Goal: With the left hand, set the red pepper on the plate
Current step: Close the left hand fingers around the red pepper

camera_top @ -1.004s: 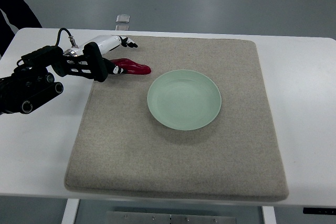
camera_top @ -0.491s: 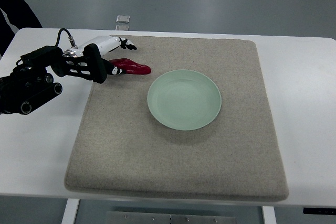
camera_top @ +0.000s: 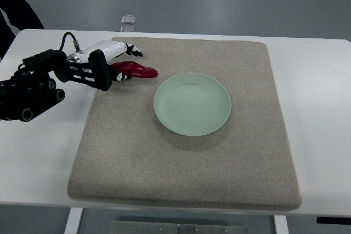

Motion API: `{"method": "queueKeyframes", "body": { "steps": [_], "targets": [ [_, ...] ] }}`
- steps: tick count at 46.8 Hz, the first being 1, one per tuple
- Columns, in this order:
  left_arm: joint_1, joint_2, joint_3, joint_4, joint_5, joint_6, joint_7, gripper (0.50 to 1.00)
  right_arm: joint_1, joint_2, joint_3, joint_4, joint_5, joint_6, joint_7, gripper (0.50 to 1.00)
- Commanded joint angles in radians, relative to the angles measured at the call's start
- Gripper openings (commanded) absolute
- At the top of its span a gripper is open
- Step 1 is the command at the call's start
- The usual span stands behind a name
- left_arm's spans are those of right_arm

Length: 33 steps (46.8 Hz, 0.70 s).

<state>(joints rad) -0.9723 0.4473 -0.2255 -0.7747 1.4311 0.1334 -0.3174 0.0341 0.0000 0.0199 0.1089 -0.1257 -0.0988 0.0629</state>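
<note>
The left hand (camera_top: 116, 61) reaches in over the surface's (camera_top: 323, 80) far left corner, onto the far left corner of the grey mat (camera_top: 186, 168). Its fingers are loosely spread around the stem end of the red pepper (camera_top: 137, 70); whether they grip it cannot be told. The pepper lies on the mat, just left of the pale green plate (camera_top: 192, 103).
</note>
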Motion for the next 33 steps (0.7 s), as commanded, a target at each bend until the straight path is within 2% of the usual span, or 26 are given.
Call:
{"method": "queueKeyframes", "body": {
  "steps": [1,10,33],
  "targets": [
    [0.0,0.001,0.0,0.0,0.0,0.0,0.0,0.778,0.001,0.0,0.0,0.0,0.0,-0.001,0.0,0.928],
    [0.0,0.001,0.0,0.0,0.0,0.0,0.0,0.737,0.0,0.0,0.0,0.0,0.0,0.001,0.0,0.928],
    [0.0,0.001,0.002,0.0,0.005,0.0,0.0,0.737,0.0,0.0,0.0,0.0,0.0,-0.001,0.0,0.928]
  ]
}}
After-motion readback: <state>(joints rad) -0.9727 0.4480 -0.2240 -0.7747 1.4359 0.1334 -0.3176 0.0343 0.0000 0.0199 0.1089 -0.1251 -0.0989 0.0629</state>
